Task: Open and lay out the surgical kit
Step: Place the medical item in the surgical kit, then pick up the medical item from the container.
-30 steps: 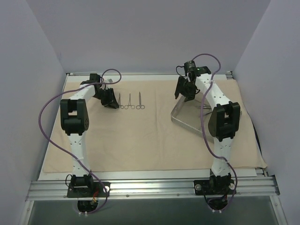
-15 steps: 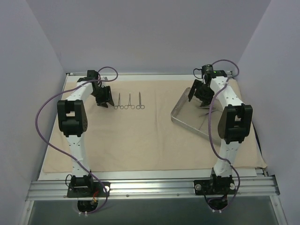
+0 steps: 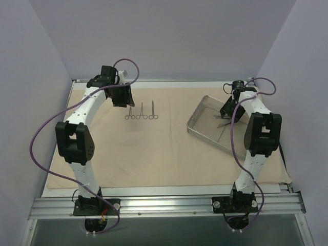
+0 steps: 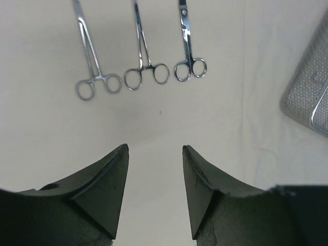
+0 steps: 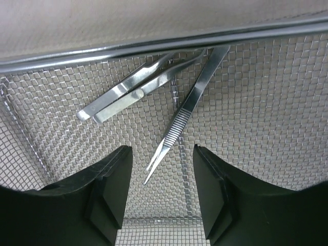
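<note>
Across the tabletop a beige cloth (image 3: 169,148) was seen spread flat, with some creasing noted along the right side. Toward the far left of it, three ring-handled instruments (image 3: 142,111) were found laid in a row, side by side but not touching, their ring ends turned toward the arm bases. The left gripper (image 4: 155,148) was held above the cloth just left of that row. Its fingers were spread and closed on nothing, and only bare cloth was seen between them in the left wrist view. A wire-mesh tray (image 3: 197,112) was recorded on the far right of the cloth, set at an angle to the table edges and well apart from the row. Three pieces were observed lying on its mesh floor near the rim: serrated tweezers (image 5: 187,110) pointing toward the camera, and two slim pieces lying crosswise beside them, the upper ends of the three pieces close together. The right gripper (image 5: 161,151) was held over the tray's far right part. Its fingers were parted and empty, with the serrated tip seen in the gap between them. Whether contact was made with the mesh could not be told.
</note>
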Robot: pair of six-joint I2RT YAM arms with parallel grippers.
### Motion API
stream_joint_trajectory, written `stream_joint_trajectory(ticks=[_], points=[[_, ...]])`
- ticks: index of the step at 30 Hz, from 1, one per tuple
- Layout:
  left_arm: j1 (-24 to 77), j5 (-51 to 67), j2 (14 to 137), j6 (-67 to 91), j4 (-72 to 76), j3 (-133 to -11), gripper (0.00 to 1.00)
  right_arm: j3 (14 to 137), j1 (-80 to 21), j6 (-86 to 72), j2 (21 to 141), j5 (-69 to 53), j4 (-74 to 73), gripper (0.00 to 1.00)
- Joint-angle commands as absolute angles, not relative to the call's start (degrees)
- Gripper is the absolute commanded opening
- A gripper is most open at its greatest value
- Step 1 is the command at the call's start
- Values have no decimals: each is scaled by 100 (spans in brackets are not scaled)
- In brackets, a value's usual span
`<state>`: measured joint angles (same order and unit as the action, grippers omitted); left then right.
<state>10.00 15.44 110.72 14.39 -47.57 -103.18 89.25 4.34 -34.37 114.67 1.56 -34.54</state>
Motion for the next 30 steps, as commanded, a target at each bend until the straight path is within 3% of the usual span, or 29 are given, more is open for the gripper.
stream_joint_trajectory(ticks=[1,10,14,16,25,30], points=[[1055,1714,10986,1503,-4684,-10213,55,9079,440,-3577,11697,439,-3410,50],[1072,1705,10872,1450,-4834,-10424,56,8658,571,-3700,11716,167,-3217,47],[1125,1705,10767,1441,-4834,-10424,55,8701,642,-3595,11874,97,-3137,11],[1186,1810,10714,1372,-4843,-10433,55,8684,633,-3568,11752,62,-3164,1],[1195,2987,10556,1072,-4404,-10371,56,8262,571,-3235,10031,-667,-3691,0],[1160,4322,10442,1572,-3834,-10337,57,8612,98,-2208,9914,-2034,-3577,0]])
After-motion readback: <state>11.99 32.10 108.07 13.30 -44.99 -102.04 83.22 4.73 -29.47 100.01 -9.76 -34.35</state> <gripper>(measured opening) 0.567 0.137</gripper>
